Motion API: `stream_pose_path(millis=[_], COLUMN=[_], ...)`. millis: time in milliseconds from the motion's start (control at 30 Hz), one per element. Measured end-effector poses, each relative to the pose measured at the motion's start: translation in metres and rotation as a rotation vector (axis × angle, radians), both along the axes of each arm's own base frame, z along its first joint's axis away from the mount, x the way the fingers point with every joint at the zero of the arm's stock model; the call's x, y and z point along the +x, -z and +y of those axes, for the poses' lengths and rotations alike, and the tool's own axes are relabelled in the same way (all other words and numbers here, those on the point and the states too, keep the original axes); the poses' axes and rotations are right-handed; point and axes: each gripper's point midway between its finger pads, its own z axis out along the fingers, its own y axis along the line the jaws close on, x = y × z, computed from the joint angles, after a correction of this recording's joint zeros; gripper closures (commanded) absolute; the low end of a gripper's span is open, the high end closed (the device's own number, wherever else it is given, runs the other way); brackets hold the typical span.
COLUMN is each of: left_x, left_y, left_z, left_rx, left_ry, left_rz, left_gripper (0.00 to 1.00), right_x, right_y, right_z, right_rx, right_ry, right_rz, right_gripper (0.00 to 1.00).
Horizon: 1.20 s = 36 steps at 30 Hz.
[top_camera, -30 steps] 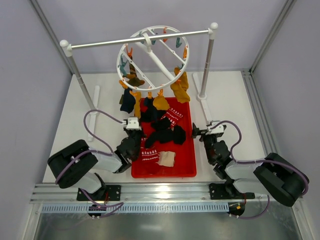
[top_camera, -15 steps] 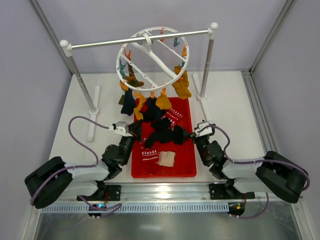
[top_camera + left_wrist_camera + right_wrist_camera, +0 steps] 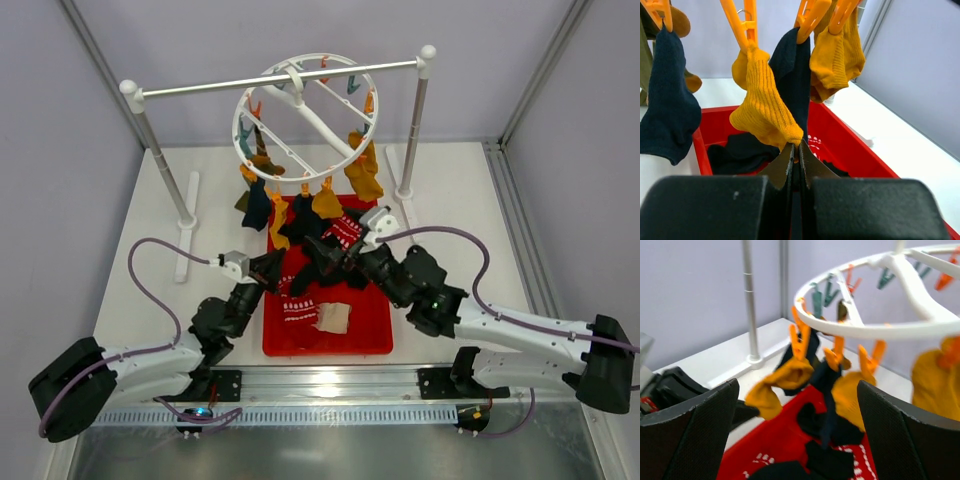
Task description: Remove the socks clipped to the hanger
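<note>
The white ring hanger (image 3: pixel 305 112) hangs from a silver bar, with socks clipped along its near rim: navy (image 3: pixel 256 205), mustard-yellow (image 3: pixel 275 218), dark (image 3: pixel 298 222) and two more yellow ones (image 3: pixel 362 170). My left gripper (image 3: pixel 796 149) is shut on the toe of the mustard-yellow sock (image 3: pixel 765 107), which still hangs from its orange clip (image 3: pixel 746 25). In the top view the left gripper (image 3: pixel 279 258) sits at the tray's left edge. My right gripper (image 3: pixel 800 440) is open over the tray, facing the hanging socks and holding nothing; it also shows from above (image 3: pixel 335 262).
A red tray (image 3: pixel 378 330) below the hanger holds loose dark socks, red patterned socks and a pale beige one (image 3: pixel 333 317). The silver bar (image 3: pixel 230 85) rests on two white-capped posts (image 3: pixel 413 130) with flat white feet. Grey walls close in the table.
My right arm has reached forward and left over the tray toward the hanging socks, staying open. The left arm has swung its elbow out left, its gripper staying shut below the yellow sock.
</note>
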Motion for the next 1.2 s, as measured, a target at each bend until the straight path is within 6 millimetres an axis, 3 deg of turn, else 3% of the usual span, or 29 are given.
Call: stream_pose_path(millis=[133,233,467,667,900,1200], left_x=[-0.007,-0.014,-0.023,-0.021,-0.018,-0.020], left_y=[-0.004,-0.012,-0.018,-0.005,0.013,0.015], left_z=[0.002,0.006,0.018,0.017,0.010,0.006], left_rx=[0.006,-0.003,-0.012,0.029,0.082,0.087], left_ry=[0.025,0.040,0.040,0.039,0.051,0.076], left_rz=[-0.004,-0.017,-0.027,0.007,0.048,0.052], left_gripper=[1.00,1.00,1.00,1.00,1.00,1.00], right_x=[0.000,0.006,0.013,0.020,0.039,0.071], right_y=[-0.039,-0.048,-0.011,0.018,0.025,0.041], right_z=[0.055,0.090,0.136,0.145,0.145,0.139], right_rx=[-0.048,-0.097,-0.238,-0.301,-0.306,-0.335], right_ry=[-0.125,-0.172,-0.244,-0.224,-0.120,0.069], right_rz=[0.019,0.048,0.161,0.236,0.256,0.244], right_gripper=[0.01,0.01,0.01,0.01,0.01,0.02])
